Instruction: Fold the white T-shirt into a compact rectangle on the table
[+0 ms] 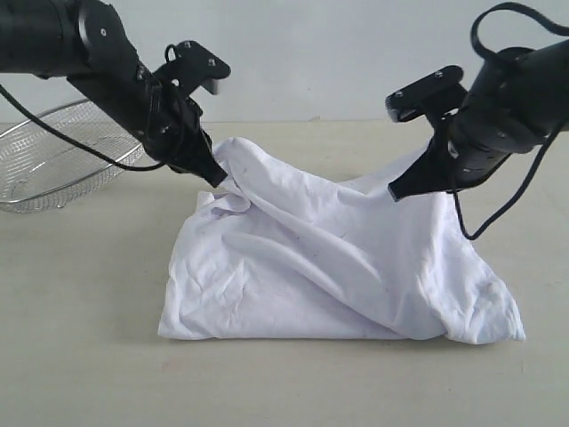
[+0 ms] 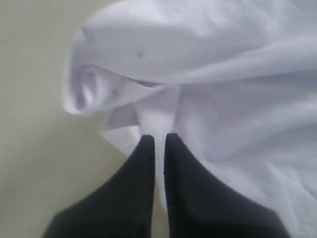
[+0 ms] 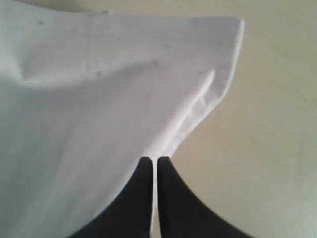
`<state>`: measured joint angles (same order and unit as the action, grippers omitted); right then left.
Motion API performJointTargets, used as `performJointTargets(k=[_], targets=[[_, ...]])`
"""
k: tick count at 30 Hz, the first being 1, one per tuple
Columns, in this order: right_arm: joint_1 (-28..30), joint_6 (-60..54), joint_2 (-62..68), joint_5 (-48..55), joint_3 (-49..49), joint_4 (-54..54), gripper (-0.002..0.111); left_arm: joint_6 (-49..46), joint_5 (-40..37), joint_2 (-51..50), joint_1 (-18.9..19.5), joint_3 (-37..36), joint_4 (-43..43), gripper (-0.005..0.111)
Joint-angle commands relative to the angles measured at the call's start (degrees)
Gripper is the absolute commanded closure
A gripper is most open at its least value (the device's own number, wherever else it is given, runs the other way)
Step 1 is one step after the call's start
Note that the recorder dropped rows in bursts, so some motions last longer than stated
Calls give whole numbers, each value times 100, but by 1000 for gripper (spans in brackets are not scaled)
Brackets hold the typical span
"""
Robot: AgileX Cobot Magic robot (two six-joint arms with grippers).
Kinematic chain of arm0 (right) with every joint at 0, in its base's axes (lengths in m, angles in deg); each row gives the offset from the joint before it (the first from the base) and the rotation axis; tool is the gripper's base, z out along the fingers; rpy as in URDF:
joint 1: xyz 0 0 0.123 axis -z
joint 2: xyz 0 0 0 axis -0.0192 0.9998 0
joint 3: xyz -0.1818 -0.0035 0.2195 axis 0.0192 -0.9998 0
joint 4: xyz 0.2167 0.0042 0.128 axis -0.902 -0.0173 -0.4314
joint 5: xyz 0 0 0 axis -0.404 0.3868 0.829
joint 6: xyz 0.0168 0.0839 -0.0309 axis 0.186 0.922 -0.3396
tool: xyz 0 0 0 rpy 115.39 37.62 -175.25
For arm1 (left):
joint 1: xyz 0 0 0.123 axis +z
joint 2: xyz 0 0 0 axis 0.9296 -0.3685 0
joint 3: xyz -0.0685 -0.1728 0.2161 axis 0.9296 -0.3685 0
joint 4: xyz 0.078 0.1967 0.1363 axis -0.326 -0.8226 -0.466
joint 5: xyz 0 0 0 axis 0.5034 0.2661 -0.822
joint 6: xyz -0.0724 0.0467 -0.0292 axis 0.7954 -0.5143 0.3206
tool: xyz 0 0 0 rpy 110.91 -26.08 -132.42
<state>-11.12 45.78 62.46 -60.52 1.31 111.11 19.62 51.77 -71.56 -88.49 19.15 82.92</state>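
Left hand (image 1: 217,178) and right hand (image 1: 397,191) each pinch the shirt (image 1: 302,276), holding its far edge raised, long axis left-right across the surface (image 1: 89,365).

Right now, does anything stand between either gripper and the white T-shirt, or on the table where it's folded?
Nothing visible. The left gripper and right gripper each pinch the white T-shirt; the wire basket sits well aside.

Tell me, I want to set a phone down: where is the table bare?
Bare table: the strip in front of the white T-shirt, and the patch between it and the wire basket. Crowded: the middle, where left pincer and right pincer hold its raised corners.
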Motion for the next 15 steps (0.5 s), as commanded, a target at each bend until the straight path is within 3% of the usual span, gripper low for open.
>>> performJointTargets(k=[1, 9, 15], targets=[[460, -633, -34, -127, 28, -532, 109, -271, -405, 101, -59, -513, 781, 102], [508, -2533, 99, -189, 28, -2963, 109, -441, 147, -53, -59, -1432, 1025, 102], [486, -2590, 594, 119, 28, -3226, 109, -467, 385, -355, -59, -1501, 1222, 102]])
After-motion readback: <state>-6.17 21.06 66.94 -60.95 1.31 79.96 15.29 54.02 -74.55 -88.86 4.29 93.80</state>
